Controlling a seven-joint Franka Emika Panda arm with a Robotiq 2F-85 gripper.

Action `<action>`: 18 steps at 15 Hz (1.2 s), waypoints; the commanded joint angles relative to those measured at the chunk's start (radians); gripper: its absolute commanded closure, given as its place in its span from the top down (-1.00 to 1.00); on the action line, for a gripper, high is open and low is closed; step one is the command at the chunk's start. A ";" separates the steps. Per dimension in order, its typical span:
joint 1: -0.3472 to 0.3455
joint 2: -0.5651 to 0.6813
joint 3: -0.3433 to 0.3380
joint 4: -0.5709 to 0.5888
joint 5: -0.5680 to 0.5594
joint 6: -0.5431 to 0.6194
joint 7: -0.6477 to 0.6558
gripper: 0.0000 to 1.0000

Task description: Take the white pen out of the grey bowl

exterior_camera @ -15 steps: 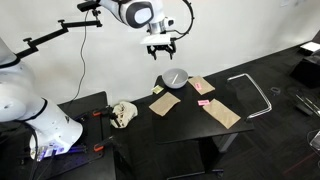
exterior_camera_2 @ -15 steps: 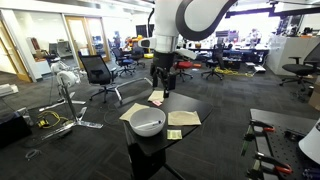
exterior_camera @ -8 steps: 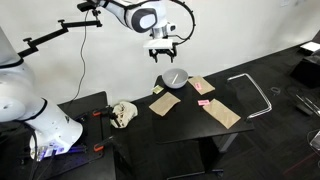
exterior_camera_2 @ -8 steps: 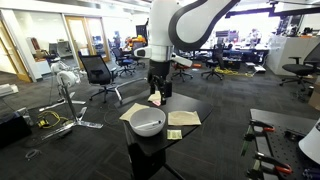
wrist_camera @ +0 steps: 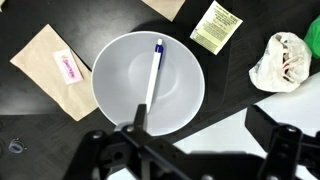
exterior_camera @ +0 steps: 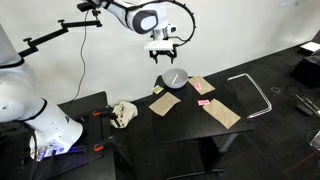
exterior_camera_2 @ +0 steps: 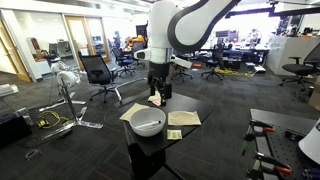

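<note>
The grey bowl [wrist_camera: 148, 83] sits on the black table and shows in both exterior views [exterior_camera: 174, 77] [exterior_camera_2: 148, 123]. The white pen [wrist_camera: 153, 76], with a blue cap, lies inside it, running from the bowl's far rim toward the near rim. My gripper [wrist_camera: 205, 122] hangs well above the bowl, open and empty, with its two fingers spread wide. It also shows above the bowl in both exterior views [exterior_camera: 165, 51] [exterior_camera_2: 159, 91].
Brown paper pieces [wrist_camera: 52, 66] lie around the bowl, one with a pink item [wrist_camera: 68, 67] on it. A yellow-and-white packet [wrist_camera: 216, 25] lies beside the bowl, and a white plastic bag lies on the floor beside the table. A metal frame [exterior_camera: 256, 92] lies beside the table.
The gripper has shifted slightly over the bowl between one second ago and half a second ago. Since then nothing has visibly moved.
</note>
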 commanded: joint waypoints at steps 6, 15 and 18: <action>-0.042 0.133 0.022 0.118 -0.026 0.007 0.019 1.00; -0.040 0.249 0.023 0.198 -0.059 0.027 0.049 1.00; -0.044 0.285 0.024 0.212 -0.055 0.066 0.058 1.00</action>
